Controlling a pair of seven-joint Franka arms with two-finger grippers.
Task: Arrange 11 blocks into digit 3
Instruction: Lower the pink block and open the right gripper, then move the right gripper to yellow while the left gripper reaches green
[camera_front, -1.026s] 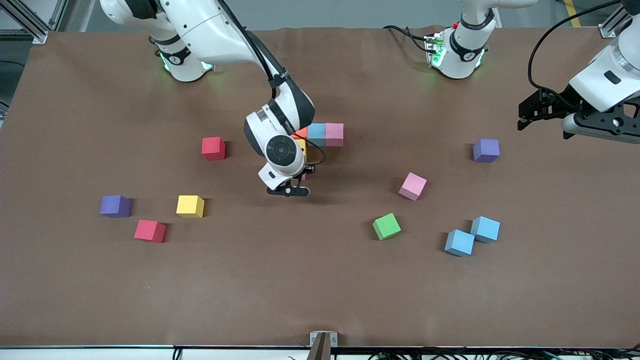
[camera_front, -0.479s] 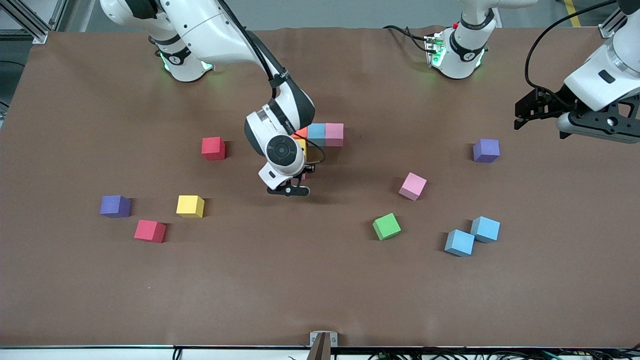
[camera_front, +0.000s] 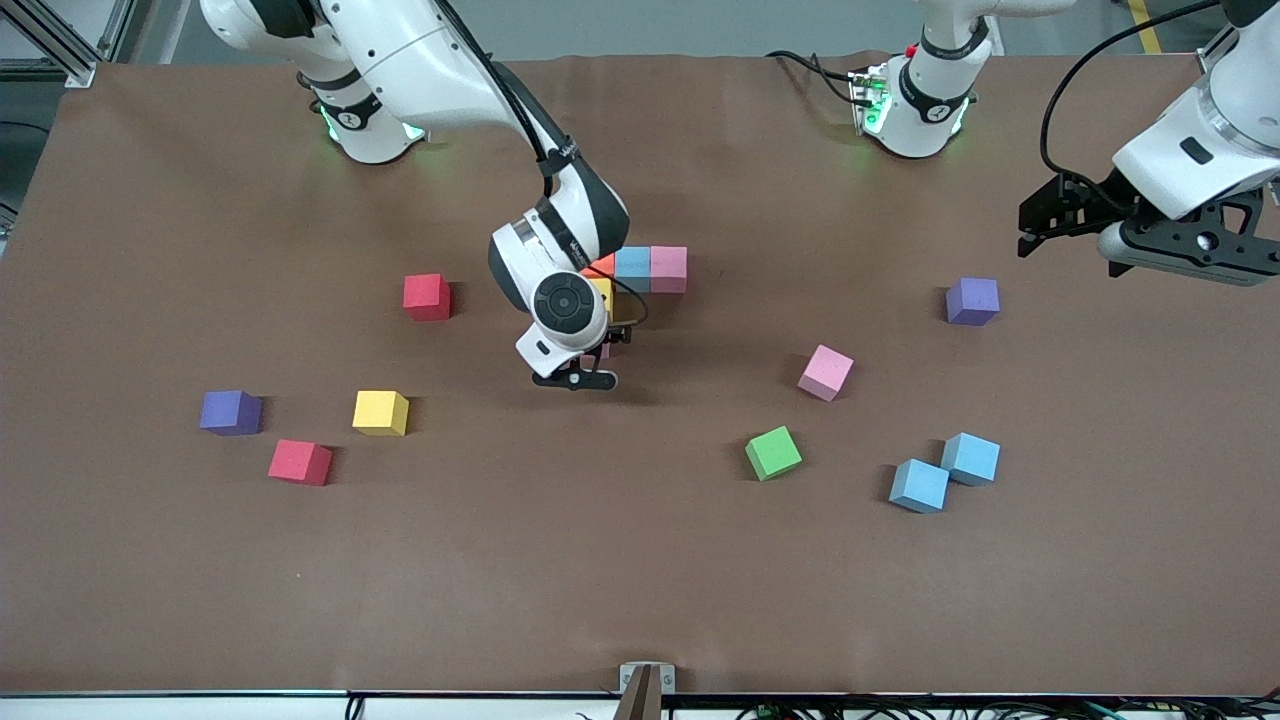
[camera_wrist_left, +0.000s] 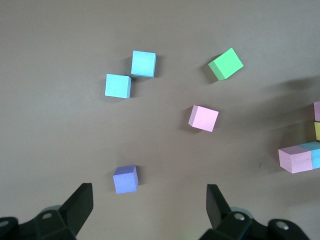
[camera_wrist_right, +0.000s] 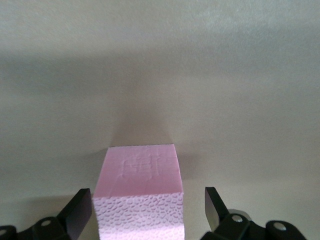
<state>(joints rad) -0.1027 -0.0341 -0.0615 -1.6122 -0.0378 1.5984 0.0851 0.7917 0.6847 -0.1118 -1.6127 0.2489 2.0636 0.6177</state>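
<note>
**A:** Digit 3, where is it?

**B:** Mid-table, only partly built. The top row (camera_front: 640, 268) has an orange cube (camera_front: 603, 264), a row blue cube (camera_front: 632, 264) and a row pink cube (camera_front: 668, 268), all touching. The stacked yellow cube (camera_front: 603, 292) touches the orange one on the side nearer the front camera and is mostly hidden by the right wrist.

**A:** Right gripper?

**B:** The right gripper (camera_front: 604, 348) is low over the table, just camera-side of that yellow. Its fingers (camera_wrist_right: 82, 205) are apart, with the placed pink cube (camera_wrist_right: 137, 192) between them, resting on the table. There's a gap on one side, so it isn't clamped.

**A:** Loose blocks?

**B:** Toward the right arm's end:
- farther red cube (camera_front: 427, 296)
- loose yellow cube (camera_front: 380, 412)
- nearer red cube (camera_front: 300, 461)
- a purple cube (camera_front: 230, 412)

Toward the left arm's end:
- loose pink cube (camera_front: 826, 372), tilted
- green cube (camera_front: 773, 452)
- two light blue cubes (camera_front: 945, 472) touching at a corner, nearest the camera
- a second purple cube (camera_front: 972, 301)

**A:** Left gripper?

**B:** The left gripper (camera_front: 1035, 220) is up in the air over the table's left-arm end, close to the second purple cube (camera_wrist_left: 125, 179). Its fingers (camera_wrist_left: 82, 200) are wide apart and hold nothing. That arm is moving slowly inward.

**A:** Surface?

**B:** Brown table (camera_front: 640, 580).
</note>
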